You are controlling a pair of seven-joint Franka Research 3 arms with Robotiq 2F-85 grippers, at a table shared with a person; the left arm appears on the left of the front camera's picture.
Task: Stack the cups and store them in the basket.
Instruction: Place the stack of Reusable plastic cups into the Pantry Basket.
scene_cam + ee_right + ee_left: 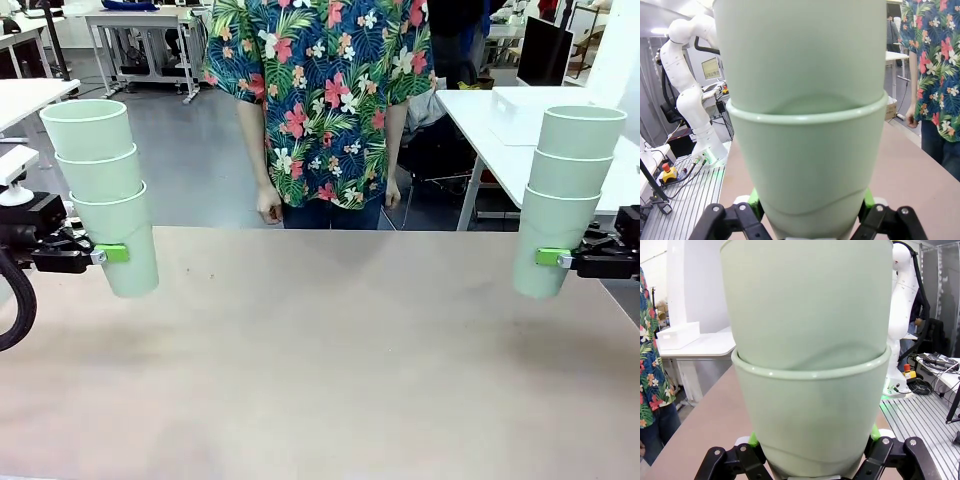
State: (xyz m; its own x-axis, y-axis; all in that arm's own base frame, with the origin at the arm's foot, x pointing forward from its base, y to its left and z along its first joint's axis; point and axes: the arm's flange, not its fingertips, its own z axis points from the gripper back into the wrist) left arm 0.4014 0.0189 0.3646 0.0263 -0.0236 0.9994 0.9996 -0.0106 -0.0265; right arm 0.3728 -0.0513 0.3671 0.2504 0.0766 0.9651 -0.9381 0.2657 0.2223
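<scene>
Two stacks of three pale green cups hang above the table. My left gripper (118, 254) is shut on the bottom cup of the left stack (103, 190), held upright at the table's left edge. My right gripper (545, 258) is shut on the bottom cup of the right stack (565, 195) at the right edge. In the left wrist view the held stack (810, 370) rises close between the fingers; in the right wrist view the other stack (805, 125) does the same. The basket is out of view.
The bare brown table (330, 360) spreads between the two arms. A person in a flowered shirt (320, 100) stands at the far side, hands down. A white table (480, 120) stands behind at the right.
</scene>
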